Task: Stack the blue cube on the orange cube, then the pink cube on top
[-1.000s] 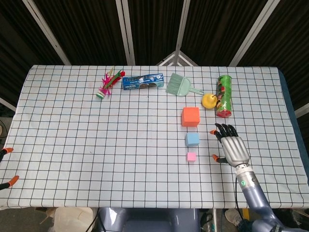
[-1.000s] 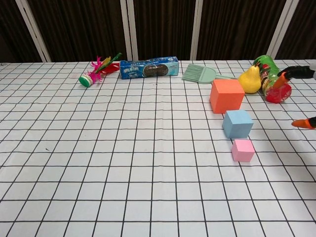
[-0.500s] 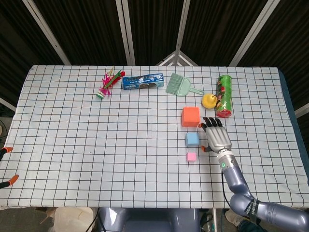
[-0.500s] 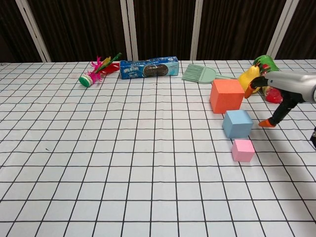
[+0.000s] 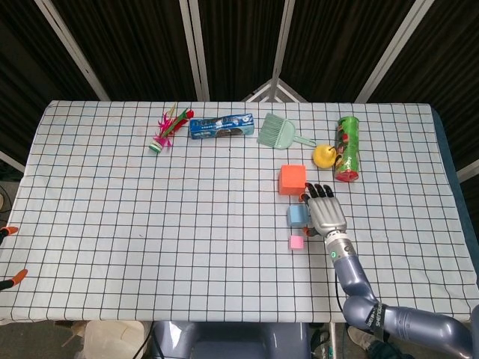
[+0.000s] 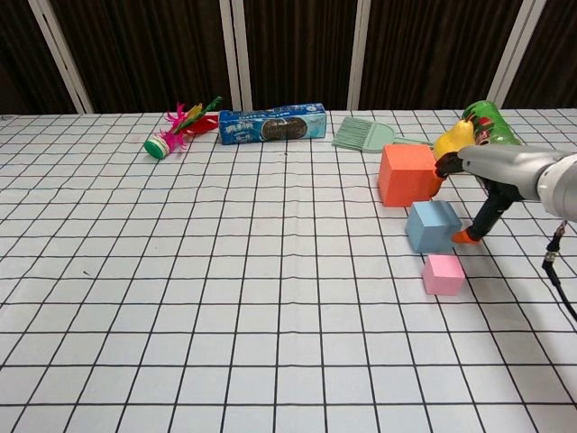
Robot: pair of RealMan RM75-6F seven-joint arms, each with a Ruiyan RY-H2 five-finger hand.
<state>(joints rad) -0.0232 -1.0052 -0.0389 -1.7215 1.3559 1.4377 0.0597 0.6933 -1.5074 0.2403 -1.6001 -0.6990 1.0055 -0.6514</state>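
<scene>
Three cubes stand in a column on the checked cloth: orange cube (image 5: pixel 293 179) (image 6: pixel 407 174) farthest, blue cube (image 5: pixel 297 216) (image 6: pixel 432 225) in the middle, small pink cube (image 5: pixel 296 241) (image 6: pixel 444 273) nearest. My right hand (image 5: pixel 324 212) (image 6: pixel 505 173) lies palm down just right of the blue cube, fingers spread and holding nothing. Its fingertips (image 6: pixel 443 165) reach the orange cube's right side, and its thumb tip (image 6: pixel 463 236) sits at the blue cube's right face. Of my left hand (image 5: pixel 10 254), only two orange fingertips show at the table's left edge, set apart.
Along the far side lie a shuttlecock (image 5: pixel 166 131), a blue biscuit pack (image 5: pixel 221 126), a green brush (image 5: pixel 277 132), a yellow pear (image 5: pixel 323 155) and a green chip can (image 5: pixel 347 148). The pear and can sit close behind my right hand.
My right hand has slid left from the table's right side to the blue cube. The orange cube has shifted slightly left. The left fingertips barely moved.
</scene>
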